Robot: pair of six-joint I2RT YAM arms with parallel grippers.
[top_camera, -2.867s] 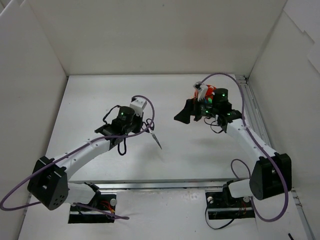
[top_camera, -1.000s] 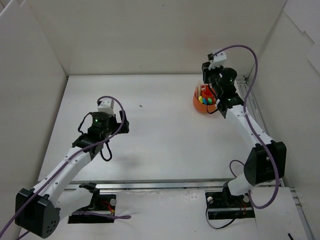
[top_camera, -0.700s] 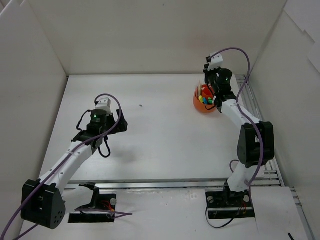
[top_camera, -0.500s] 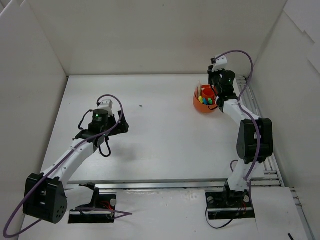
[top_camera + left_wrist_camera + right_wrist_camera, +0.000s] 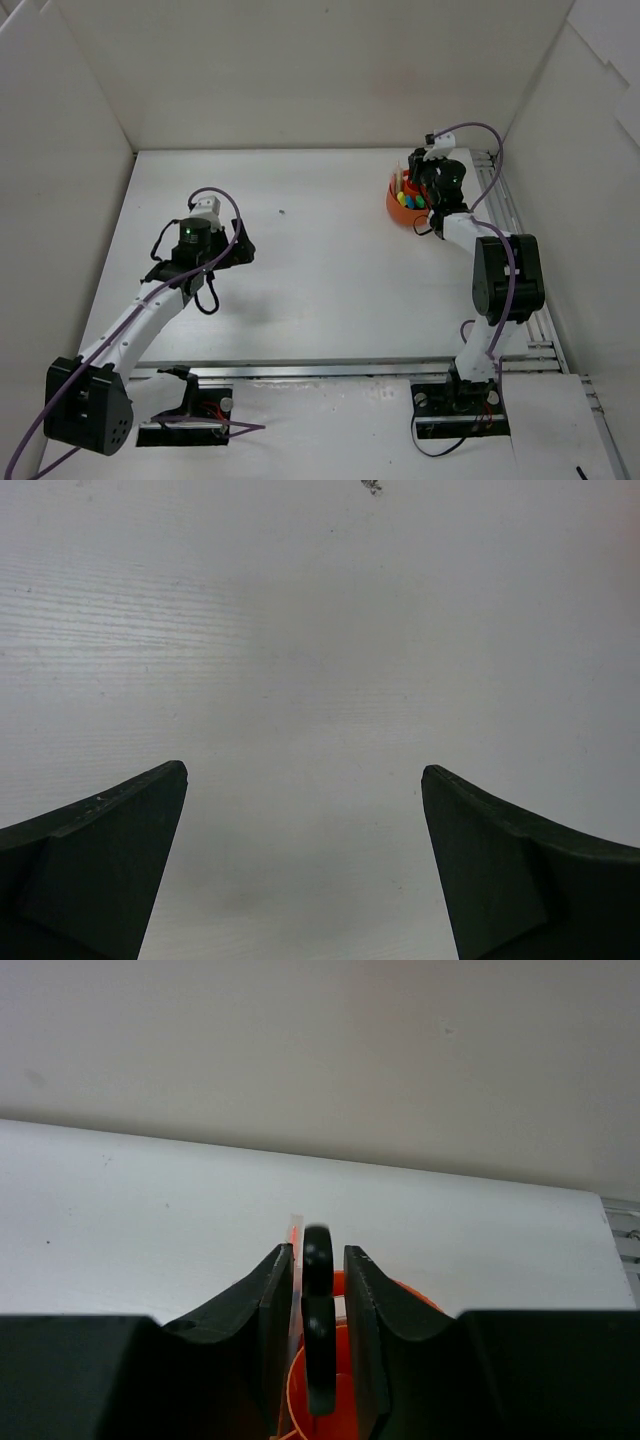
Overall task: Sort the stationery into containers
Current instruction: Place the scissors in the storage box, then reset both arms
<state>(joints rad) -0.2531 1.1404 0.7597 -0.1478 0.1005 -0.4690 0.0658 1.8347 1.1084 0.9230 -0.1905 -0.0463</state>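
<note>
The orange cup (image 5: 394, 211) stands on the far right of the white desk (image 5: 330, 260), close to the back wall and just beside the metal rail (image 5: 500, 200) along the desk's right edge. Yellow, blue and green highlighter ends (image 5: 410, 201) show inside it. The right hand (image 5: 315, 1260) hangs directly over the cup's mouth. Its fingers are drawn almost together on either side of the handle of the black-handled scissors (image 5: 318, 1247), which stand upright with their lower part inside the cup. Thin slivers of light show on both sides of the handle, so I cannot tell whether the fingers press on it. A thin orange pen (image 5: 294, 1232) rises from the cup just beside the left finger. The left hand (image 5: 302, 768) is over the left half of the desk, well apart from the cup, spread as wide as it goes and holding nothing. A small dark speck (image 5: 371, 486) lies on the desk ahead of it.
</note>
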